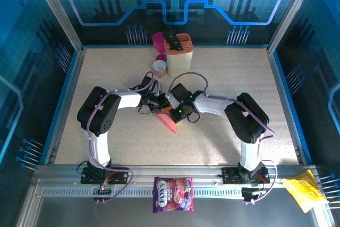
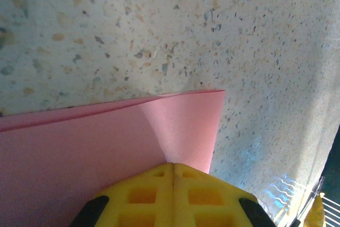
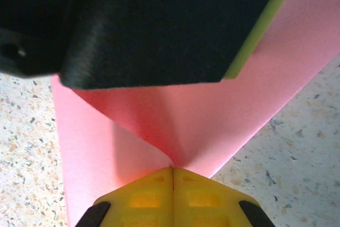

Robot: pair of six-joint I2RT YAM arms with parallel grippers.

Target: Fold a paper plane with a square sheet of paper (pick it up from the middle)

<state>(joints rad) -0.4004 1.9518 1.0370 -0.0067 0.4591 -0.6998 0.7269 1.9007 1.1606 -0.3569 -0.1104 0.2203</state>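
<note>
Salmon-pink thin paper sheet [image 1: 169, 123], creased, held centrally.
Left claw [image 2: 172, 167] and right claw [image 3: 172, 170] each clamp an edge; orange slotted holder [image 1: 179, 54] well behind.

The left gripper [image 1: 161, 107] and right gripper [image 1: 173, 114] crowd the paper [image 1: 169, 124] mid-table. An orange box [image 1: 180, 54] stands at the far side. Left, right and near are open.

text: "FOX'S"; type: brand name; on: purple candy bag [image 1: 173, 194]

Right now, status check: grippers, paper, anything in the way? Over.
Left gripper shut on pink sheet. Right gripper shut on same sheet, close beside left, mid-table. Sheet bent, folds showing. Orange holder at far edge, well apart.
</note>
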